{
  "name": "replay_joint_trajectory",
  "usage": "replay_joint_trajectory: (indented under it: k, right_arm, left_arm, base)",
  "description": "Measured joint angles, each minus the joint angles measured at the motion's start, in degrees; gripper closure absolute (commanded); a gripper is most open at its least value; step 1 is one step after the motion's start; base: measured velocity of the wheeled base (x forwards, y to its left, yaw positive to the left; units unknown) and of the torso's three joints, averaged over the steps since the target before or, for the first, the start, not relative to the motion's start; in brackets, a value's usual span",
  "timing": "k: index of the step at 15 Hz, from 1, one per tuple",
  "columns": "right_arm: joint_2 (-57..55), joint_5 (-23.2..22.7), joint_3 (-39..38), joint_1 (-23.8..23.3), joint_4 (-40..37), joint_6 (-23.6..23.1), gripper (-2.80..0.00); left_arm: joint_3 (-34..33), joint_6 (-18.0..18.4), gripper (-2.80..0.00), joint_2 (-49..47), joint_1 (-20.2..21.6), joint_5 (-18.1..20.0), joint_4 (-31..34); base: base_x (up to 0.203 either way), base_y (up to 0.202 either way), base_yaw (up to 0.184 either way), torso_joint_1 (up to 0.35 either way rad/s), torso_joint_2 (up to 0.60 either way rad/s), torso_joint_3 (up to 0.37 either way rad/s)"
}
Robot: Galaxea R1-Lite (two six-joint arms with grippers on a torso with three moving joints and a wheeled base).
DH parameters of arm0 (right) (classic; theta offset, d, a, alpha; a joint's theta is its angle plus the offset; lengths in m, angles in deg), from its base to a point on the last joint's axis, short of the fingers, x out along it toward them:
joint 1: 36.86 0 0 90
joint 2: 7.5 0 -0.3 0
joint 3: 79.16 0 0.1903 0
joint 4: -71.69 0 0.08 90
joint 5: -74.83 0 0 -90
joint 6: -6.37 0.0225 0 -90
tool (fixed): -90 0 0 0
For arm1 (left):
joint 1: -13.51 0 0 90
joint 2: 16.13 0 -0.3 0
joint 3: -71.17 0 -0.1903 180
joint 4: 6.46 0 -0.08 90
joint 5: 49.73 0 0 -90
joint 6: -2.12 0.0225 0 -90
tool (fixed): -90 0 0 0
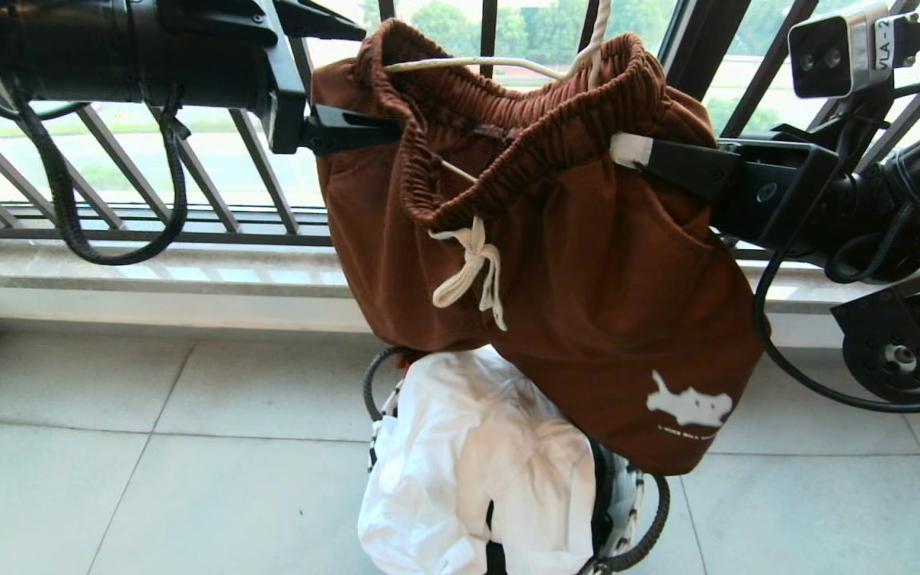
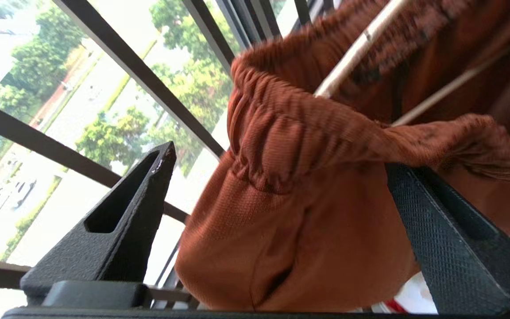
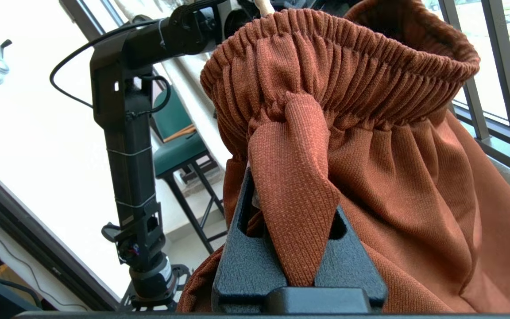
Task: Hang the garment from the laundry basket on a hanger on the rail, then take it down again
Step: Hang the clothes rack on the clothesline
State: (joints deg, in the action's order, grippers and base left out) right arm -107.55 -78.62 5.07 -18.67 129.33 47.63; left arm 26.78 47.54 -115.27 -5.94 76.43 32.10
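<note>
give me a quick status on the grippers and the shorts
Left gripper open at the waistband. Right gripper shut on shorts, which hang on hanger. Basket with white cloth below.

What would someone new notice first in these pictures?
The rust-brown shorts fill the middle, hung on a thin cream hanger before the barred window. The right gripper pinches a fold under the waistband, while the left gripper stands open at the other side. Below, a white cloth heaps in the laundry basket.
</note>
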Motion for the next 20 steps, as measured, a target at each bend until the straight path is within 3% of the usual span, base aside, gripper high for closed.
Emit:
replay_joint_trajectory:
  k: [7, 13, 19, 20]
  right_arm:
    - [0.00, -1.71, -0.42, -0.09, 0.09, -0.30, 0.00]
    - [0.00, -1.70, -0.50, -0.44, 0.13, -0.33, 0.00]
    - [0.00, -1.68, -0.50, -0.46, 0.17, -0.33, 0.00]
    - [0.00, -1.68, -0.50, -0.46, 0.16, -0.33, 0.00]
  left_arm:
    - [-0.13, -2.11, -2.80, -0.95, -1.91, 0.72, -0.18]
    - [-0.06, -2.68, -2.80, -0.51, -3.60, 0.39, 6.56]
    - [-0.02, -2.73, -2.80, 0.02, -3.86, 0.26, 6.83]
    - [-0.04, -2.71, -1.78, 0.05, -3.86, 0.35, 6.84]
  base:
    - [0.000, 0.000, 0.000, 0.000, 0.00, 0.000]
    - [0.000, 0.000, 0.000, 0.000, 0.00, 0.000]
    - [0.000, 0.000, 0.000, 0.000, 0.00, 0.000]
    - [0.000, 0.000, 0.000, 0.000, 0.00, 0.000]
